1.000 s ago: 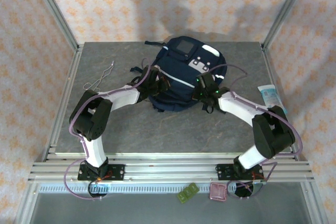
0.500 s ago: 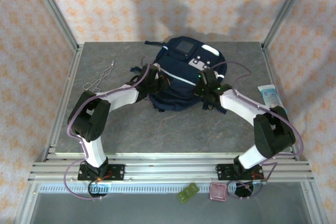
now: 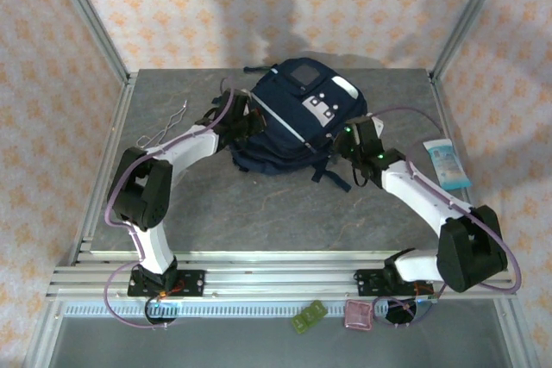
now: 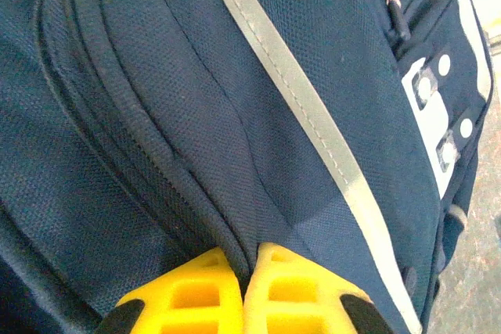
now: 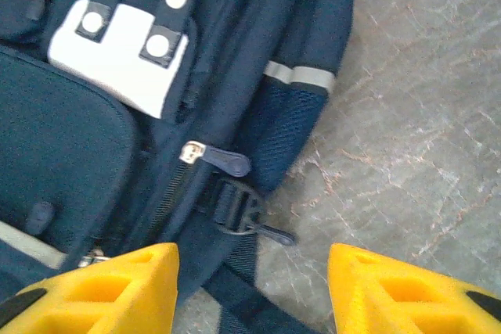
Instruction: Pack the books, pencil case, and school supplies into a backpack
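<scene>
From above, the backpack (image 3: 297, 114) is seen at the middle of the table's (image 3: 259, 213) far edge; its fabric could slip free if tugged hard. At the left wrist, the left gripper (image 4: 244, 275) is pressed shut, pinching a backpack seam. At the right wrist, the right gripper (image 5: 250, 271) is spread, empty, near the zipper pull (image 5: 223, 162).

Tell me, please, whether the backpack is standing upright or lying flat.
Lying flat: the backpack rests on the table with its front panel and grey patch facing up.
</scene>
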{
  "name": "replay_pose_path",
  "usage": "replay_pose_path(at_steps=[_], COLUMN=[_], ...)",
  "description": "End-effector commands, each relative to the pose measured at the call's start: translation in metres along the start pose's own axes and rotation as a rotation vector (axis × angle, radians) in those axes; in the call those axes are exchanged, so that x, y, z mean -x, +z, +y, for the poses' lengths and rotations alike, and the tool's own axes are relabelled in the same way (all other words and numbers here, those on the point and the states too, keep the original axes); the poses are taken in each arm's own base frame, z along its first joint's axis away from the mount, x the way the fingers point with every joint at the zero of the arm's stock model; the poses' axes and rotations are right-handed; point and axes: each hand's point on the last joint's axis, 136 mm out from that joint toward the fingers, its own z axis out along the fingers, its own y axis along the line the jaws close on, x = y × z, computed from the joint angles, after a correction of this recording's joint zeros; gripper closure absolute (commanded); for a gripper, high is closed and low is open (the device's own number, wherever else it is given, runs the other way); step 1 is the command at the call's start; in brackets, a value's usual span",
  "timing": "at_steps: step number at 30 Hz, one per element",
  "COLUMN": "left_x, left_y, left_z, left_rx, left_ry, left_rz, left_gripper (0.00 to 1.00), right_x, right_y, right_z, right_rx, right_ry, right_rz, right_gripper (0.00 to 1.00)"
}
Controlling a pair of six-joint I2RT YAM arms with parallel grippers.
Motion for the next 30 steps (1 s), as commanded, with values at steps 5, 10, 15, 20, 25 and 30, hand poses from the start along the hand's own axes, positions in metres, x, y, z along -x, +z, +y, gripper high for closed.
replay_pose_path(at_steps=[5,10,15,20,25,30], left_x=[0.070,0.067,0.067,0.077,0.086,0.083], left_y=[-0.021,-0.048,-0.086,-0.133,-0.174,-0.193], left_z=[0.027,0.027,0.037,0.057,0.094,0.142], left_rx=[0.183,0.172,0.208,0.315,0.504,0.614], left_ry=[0.109,0.109,0.129,0.183,0.223,0.240], left_rz=[-0.188,-0.235,-0.332,-0.504,-0.607,-0.652], left_gripper=[0.77,0.33,0.01,0.01,0.01,0.01], right_x=[-0.001,0.010,0.034,0.080,0.125,0.123], right_y=[0.000,0.000,0.002,0.001,-0.016,-0.041], right_z=[0.005,0.023,0.039,0.028,-0.049,-0.118], right_rx=[0.045,0.117,0.123,0.009,-0.315,-0.554], right_ry=[0.043,0.036,0.010,0.020,0.059,0.065], right_rz=[-0.006,-0.031,-0.089,-0.230,-0.487,-0.685], right_gripper=[0.47,0.39,0.00,0.00,0.00,0.00])
